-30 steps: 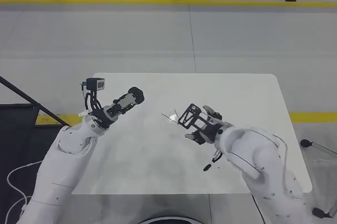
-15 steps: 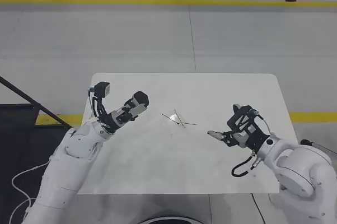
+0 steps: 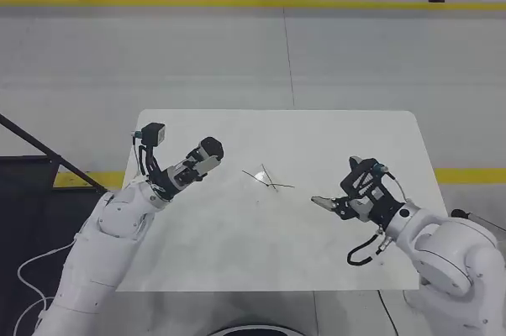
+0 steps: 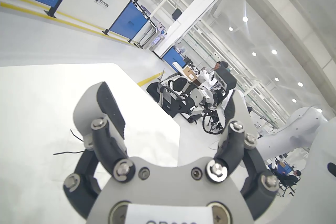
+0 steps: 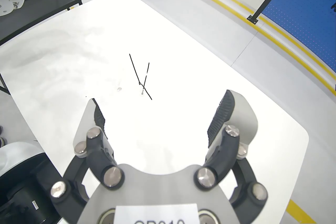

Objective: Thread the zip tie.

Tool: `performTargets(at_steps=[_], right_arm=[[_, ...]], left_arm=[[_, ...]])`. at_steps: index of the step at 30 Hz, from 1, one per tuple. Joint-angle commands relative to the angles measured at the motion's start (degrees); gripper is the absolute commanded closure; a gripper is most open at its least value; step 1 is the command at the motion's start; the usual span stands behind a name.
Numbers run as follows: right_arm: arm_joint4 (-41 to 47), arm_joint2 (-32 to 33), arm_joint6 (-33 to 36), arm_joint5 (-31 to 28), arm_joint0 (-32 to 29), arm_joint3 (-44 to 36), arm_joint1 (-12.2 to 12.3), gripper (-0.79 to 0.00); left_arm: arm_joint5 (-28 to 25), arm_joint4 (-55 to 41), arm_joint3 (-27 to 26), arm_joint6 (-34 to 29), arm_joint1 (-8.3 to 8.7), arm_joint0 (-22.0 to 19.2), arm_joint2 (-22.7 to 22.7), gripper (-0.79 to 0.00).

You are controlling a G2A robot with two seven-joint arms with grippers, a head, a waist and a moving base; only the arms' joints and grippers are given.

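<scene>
Your right gripper (image 5: 161,104) has its jaws spread wide, with nothing between the ribbed pads (image 5: 219,114). Your left gripper (image 4: 170,104) is spread just as wide and is also empty. One of its black pads (image 4: 111,107) is turned toward the camera.

In the top view, your right gripper (image 3: 324,202) hangs over the right half of the table, its fingertips aimed toward the middle. Your left gripper (image 3: 209,151) sits over the left side of the table, angled up and inward. The two are well apart.

The zip tie (image 5: 143,83) lies flat on the table between them, touching neither gripper. It shows as thin black strands crossing one another near their ends. A tiny pale head sits at the lower tip of the shorter strand. You cannot tell whether it is one piece or several. In the top view the zip tie (image 3: 267,179) is near the table's centre, slightly closer to your right gripper. From the left wrist, its strands (image 4: 65,153) show past the near finger.

The white table (image 3: 362,244) has rounded corners. A yellow floor line (image 3: 480,175) runs along beyond it.
</scene>
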Motion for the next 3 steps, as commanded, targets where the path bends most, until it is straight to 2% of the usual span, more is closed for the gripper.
performTargets(at_steps=[1,3], right_arm=[[0.0,0.0,0.0,0.0,0.0,0.0,0.0,-0.784],[0.0,0.0,0.0,0.0,0.0,0.0,0.0,-0.784]], left_arm=[[0.0,0.0,0.0,0.0,0.0,0.0,0.0,-0.784],[0.0,0.0,0.0,0.0,0.0,0.0,0.0,-0.785]])
